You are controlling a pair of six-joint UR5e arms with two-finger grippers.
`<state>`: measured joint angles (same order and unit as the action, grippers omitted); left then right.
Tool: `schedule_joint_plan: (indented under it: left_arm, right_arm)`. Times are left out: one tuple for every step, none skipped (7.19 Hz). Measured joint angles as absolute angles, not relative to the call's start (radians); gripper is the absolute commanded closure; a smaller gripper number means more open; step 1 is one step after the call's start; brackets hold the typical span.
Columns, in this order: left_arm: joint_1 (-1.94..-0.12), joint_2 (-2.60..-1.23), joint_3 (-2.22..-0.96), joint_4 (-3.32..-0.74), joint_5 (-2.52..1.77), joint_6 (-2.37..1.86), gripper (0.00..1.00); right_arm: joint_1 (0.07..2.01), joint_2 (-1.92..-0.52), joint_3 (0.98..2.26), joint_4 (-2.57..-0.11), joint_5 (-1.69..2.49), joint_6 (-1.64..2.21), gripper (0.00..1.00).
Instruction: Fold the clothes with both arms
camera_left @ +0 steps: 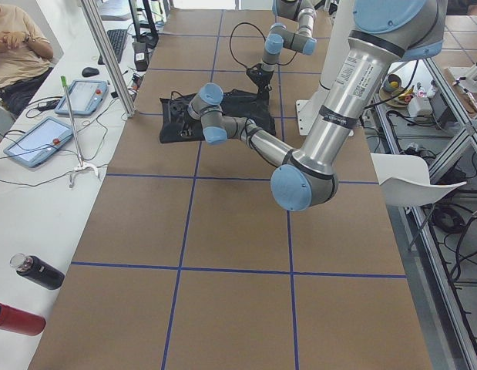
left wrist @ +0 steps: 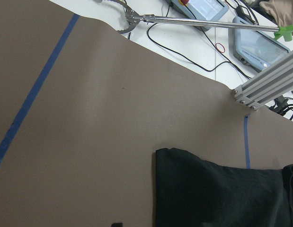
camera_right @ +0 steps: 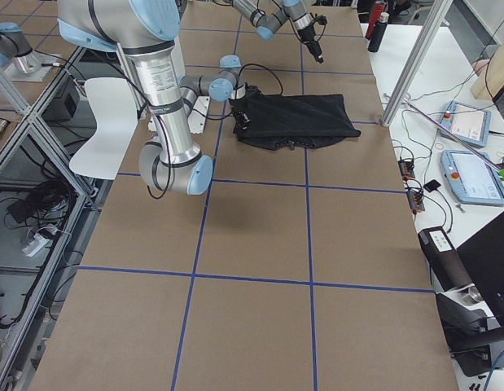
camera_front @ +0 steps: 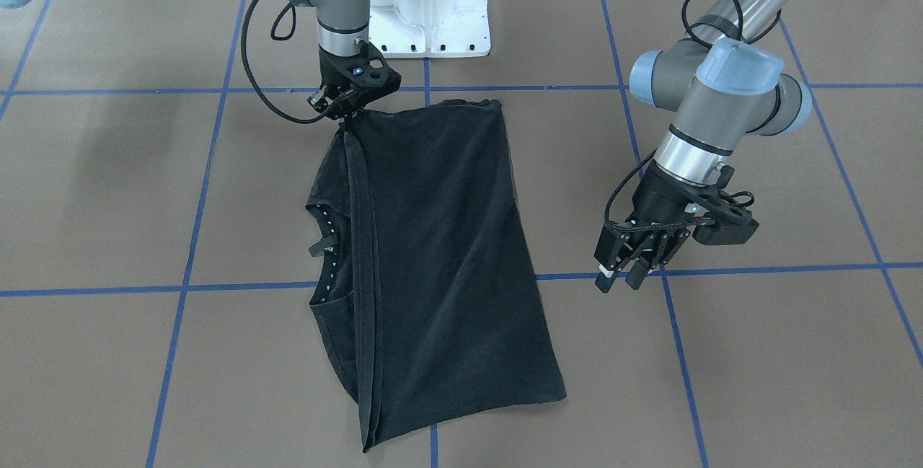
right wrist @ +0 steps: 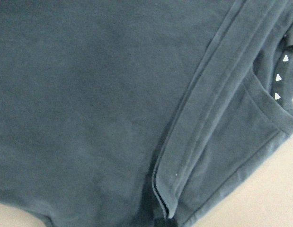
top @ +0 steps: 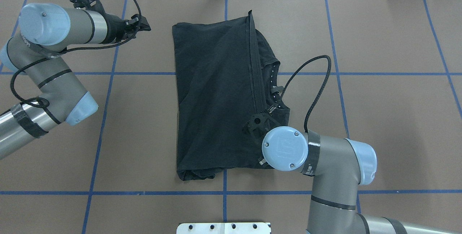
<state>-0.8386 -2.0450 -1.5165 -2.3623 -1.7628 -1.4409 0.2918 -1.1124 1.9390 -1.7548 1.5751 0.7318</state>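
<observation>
Overhead, its wrist (top: 285,148) hides the right fingers (camera_front: 340,103); frontally they clamp the folded black T-shirt (camera_front: 440,237) by its hem; left fingers (camera_front: 604,275) apart.

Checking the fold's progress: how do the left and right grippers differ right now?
The black two-finger left gripper hangs over bare brown table, clear of the black T-shirt; the right gripper touches its folded hem. The left's jaws are apart and empty; the right's are shut on the hem. Both are black.
</observation>
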Motion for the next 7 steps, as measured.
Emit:
schedule_joint_plan:
  left_arm:
    - [-0.838, -2.046, -1.517, -2.362, -1.762, -1.447, 0.36]
    - [-0.838, -2.046, -1.517, -2.362, -1.762, -1.456, 0.36]
    - [-0.838, -2.046, -1.517, -2.362, -1.761, -1.460, 0.36]
    - [-0.838, -2.045, -1.516, -2.362, -1.761, -1.461, 0.36]
    - [-0.838, -2.045, -1.516, -2.362, -1.761, -1.462, 0.36]
    - [-0.838, -2.045, -1.516, -2.362, -1.761, -1.462, 0.36]
    - [-0.838, -2.045, -1.516, -2.362, -1.761, -1.462, 0.36]
  right_arm:
    - [0.283, -1.155, 1.963, -1.752, 1.569, 0.796, 1.00]
    - [0.257, -1.180, 1.972, -1.748, 1.560, 0.890, 1.00]
    - [0.227, -1.187, 1.978, -1.747, 1.548, 0.973, 0.87]
    - [0.212, -1.186, 1.986, -1.746, 1.541, 1.014, 0.47]
    - [0.210, -1.185, 1.991, -1.746, 1.539, 1.029, 0.31]
    - [0.215, -1.184, 1.994, -1.746, 1.539, 1.042, 0.25]
    - [0.222, -1.183, 1.996, -1.745, 1.540, 1.084, 0.25]
